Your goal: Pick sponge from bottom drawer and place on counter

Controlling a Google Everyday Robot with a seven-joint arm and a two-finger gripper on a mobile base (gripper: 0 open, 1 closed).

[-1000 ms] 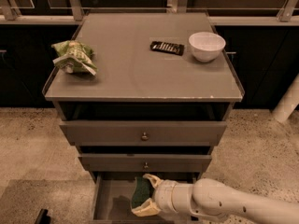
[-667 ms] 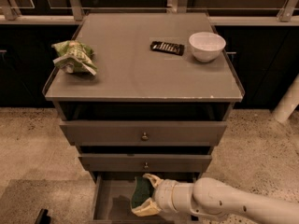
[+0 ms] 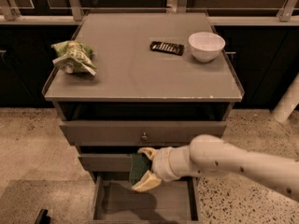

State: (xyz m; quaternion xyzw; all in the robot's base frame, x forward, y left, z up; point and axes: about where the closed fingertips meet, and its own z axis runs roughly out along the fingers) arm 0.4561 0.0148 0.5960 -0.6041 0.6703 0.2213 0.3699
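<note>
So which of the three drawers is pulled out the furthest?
The bottom drawer: its floor shows, while the top drawer and middle drawer show only their fronts. The gripper holds the sponge just above it.

Speckled terrazzo floor (image 3: 28, 139), dark cabinets (image 3: 261, 78) behind.

Dim, warm overhead light, with a soft sheen on the counter (image 3: 140, 73) at centre. The gripper (image 3: 141, 169), lower centre, clasps the sponge (image 3: 135, 164) and shadows the bottom drawer (image 3: 112, 205). Upper background dark.
</note>
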